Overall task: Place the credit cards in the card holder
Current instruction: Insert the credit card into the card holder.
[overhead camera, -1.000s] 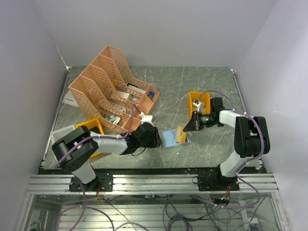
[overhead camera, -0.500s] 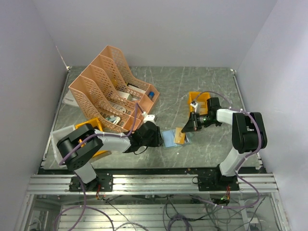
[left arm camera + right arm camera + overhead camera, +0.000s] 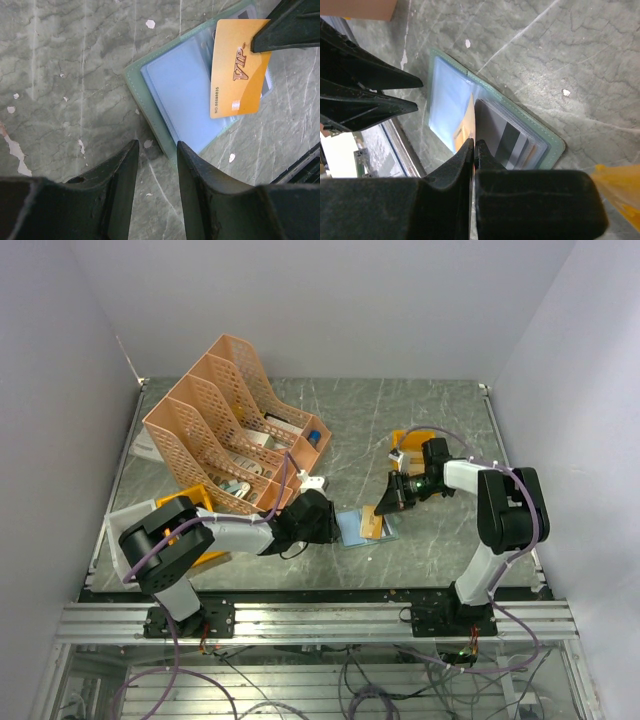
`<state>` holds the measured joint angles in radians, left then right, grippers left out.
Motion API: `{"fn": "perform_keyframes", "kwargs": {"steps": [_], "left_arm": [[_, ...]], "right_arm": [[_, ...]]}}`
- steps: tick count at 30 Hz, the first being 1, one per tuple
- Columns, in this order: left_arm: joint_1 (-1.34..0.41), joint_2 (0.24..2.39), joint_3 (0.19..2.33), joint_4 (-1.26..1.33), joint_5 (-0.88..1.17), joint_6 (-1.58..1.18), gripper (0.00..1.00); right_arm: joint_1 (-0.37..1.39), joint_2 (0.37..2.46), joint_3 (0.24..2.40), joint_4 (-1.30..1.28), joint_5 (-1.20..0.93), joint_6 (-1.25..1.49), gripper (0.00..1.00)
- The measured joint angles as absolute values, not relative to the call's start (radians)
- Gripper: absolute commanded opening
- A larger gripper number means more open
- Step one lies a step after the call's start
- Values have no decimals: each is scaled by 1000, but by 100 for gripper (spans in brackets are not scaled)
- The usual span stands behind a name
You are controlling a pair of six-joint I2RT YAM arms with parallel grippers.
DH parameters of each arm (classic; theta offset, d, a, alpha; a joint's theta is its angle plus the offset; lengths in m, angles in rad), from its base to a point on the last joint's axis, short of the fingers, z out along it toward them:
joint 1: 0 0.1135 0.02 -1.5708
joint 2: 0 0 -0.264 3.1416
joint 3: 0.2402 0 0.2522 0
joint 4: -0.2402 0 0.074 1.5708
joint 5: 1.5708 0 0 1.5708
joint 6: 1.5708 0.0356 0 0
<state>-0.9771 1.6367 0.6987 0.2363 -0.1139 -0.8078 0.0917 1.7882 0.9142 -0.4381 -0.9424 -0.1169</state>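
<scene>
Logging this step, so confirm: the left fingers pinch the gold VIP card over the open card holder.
Not the left: the right fingers pinch the gold VIP card over the open card holder, as the left wrist view shows.

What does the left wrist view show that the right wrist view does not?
Only left wrist: the VIP print on the gold card. Only right wrist: a grey striped card in the wallet, and a yellow bin. Both: the open wallet on the table, the right hand shut on the gold card, the left hand open near it.
</scene>
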Motion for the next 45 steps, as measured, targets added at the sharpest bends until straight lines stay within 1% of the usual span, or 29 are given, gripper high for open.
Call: {"fn": "perform_keyframes", "kwargs": {"steps": [6,19,31,45], "left_arm": [[-978,1637,710,223,-117,-799,47],[-978,1637,711,218,-118,-796,47],[-978,1636,711,219,-118,-796,47],[-977,1636,711,216,-118,-791,48]], "right_arm": [[105,1819,963,-499,-902,-129,0],[146,1901,1058,-633,-884,-204,0],[169,1903,1076,-662,-852,-202,0],[189,1962,1148,-716,-849,-207,0]]}}
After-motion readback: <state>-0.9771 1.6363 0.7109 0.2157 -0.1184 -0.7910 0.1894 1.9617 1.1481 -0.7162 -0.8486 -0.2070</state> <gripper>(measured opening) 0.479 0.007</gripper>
